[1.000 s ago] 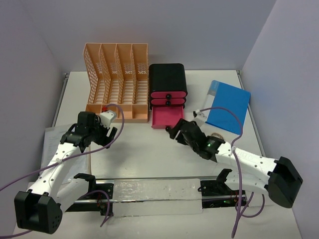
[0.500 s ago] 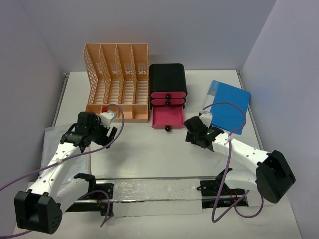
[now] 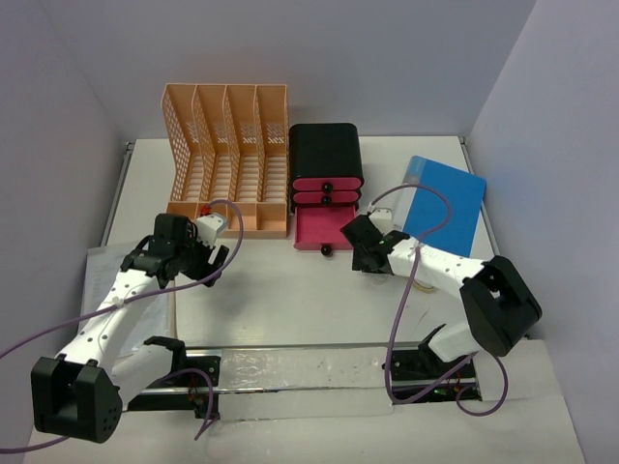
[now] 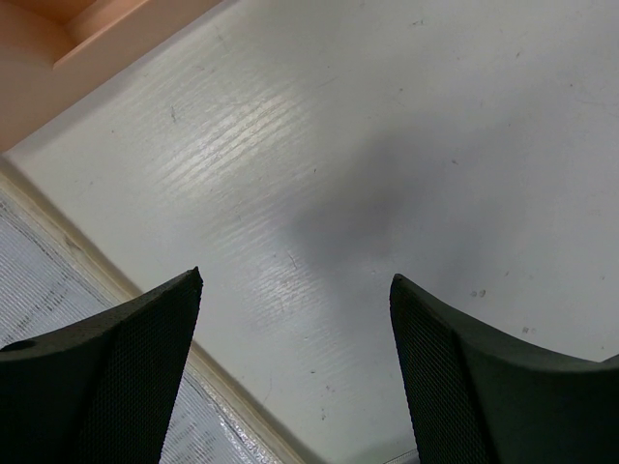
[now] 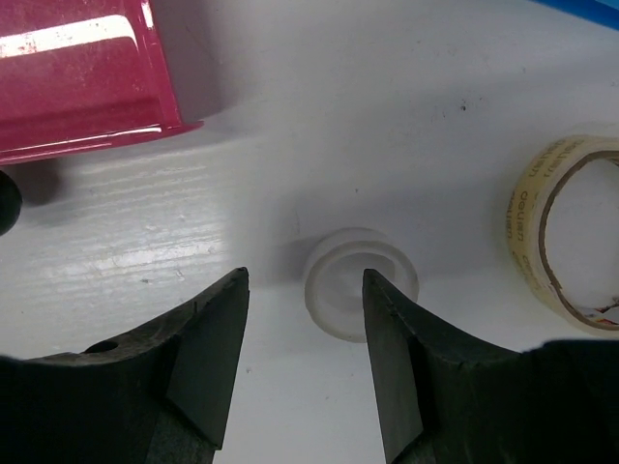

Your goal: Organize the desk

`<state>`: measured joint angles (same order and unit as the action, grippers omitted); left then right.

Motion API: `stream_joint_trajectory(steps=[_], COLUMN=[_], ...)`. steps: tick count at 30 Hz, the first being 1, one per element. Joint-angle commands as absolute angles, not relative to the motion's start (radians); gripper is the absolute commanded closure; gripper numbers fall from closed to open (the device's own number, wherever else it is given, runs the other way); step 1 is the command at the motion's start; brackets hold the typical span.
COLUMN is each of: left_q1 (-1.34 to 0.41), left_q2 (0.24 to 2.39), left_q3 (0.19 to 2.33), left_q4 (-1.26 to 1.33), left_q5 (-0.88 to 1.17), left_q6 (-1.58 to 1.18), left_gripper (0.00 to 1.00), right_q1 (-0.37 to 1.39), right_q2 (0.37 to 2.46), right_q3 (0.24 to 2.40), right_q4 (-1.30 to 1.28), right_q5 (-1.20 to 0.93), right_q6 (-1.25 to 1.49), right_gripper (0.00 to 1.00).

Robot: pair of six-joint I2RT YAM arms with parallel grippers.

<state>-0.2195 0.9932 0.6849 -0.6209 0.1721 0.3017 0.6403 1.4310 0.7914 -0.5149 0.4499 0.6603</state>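
Observation:
The desk (image 3: 280, 285) is a large white tabletop. My right gripper (image 3: 354, 244) hangs open just right of the pulled-out pink drawer (image 3: 319, 230). In the right wrist view its jaws (image 5: 305, 280) stand apart over the bare desk (image 5: 319, 126), and a small white ring (image 5: 360, 282) lies just beyond the right fingertip, not touched. A roll of clear tape (image 5: 571, 237) lies to its right. My left gripper (image 3: 205, 259) is open and empty low over the desk (image 4: 387, 126), in front of the peach rack.
A peach lattice file rack (image 3: 227, 159) and a black box with pink drawers (image 3: 327, 164) stand at the back. A blue folder (image 3: 445, 205) lies at the right. A clear plastic sleeve (image 3: 106, 280) lies at the left, and its edge shows in the left wrist view (image 4: 58, 261).
My right arm turned its gripper and brought it down and a little to the right, next to the open drawer. The left arm barely moved.

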Motion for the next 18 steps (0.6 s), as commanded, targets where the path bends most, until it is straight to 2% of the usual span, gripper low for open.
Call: stream_joint_trajectory(steps=[1, 6, 11, 12, 15, 16, 18], left_q1=[-0.213, -0.213, -0.213, -0.213, -0.212, -0.213, -0.213], left_q2=[1.01, 1.012, 1.012, 1.015, 1.024, 1.028, 1.041], left_q3=[0.745, 0.733, 0.741, 0.744, 0.744, 0.744, 0.745], left_q4=[-0.603, -0.6, -0.609, -0.614, -0.612, -0.611, -0.605], left_q5=[0.188, 0.183, 0.186, 0.192, 0.193, 0.193, 0.195], left_q6=[0.313, 0.313, 0.313, 0.313, 0.317, 0.32, 0.33], left_gripper=[0.15, 0.15, 0.15, 0.15, 0.15, 0.15, 0.15], right_q1=[0.635, 0.634, 0.634, 0.635, 0.635, 0.635, 0.637], right_q2=[1.425, 1.454, 1.491, 1.485, 1.453, 1.441, 1.389], right_q3=[0.755, 0.714, 0.716, 0.715, 0.745, 0.76, 0.836], right_q4=[-0.471, -0.376, -0.359, -0.353, -0.403, -0.434, -0.522], right_q5=[0.467, 0.386, 0.377, 0.371, 0.399, 0.421, 0.487], right_q6=[0.673, 0.645, 0.655, 0.653, 0.644, 0.644, 0.631], right_gripper=[0.44, 0.51, 0.51, 0.67, 0.96, 1.0, 1.0])
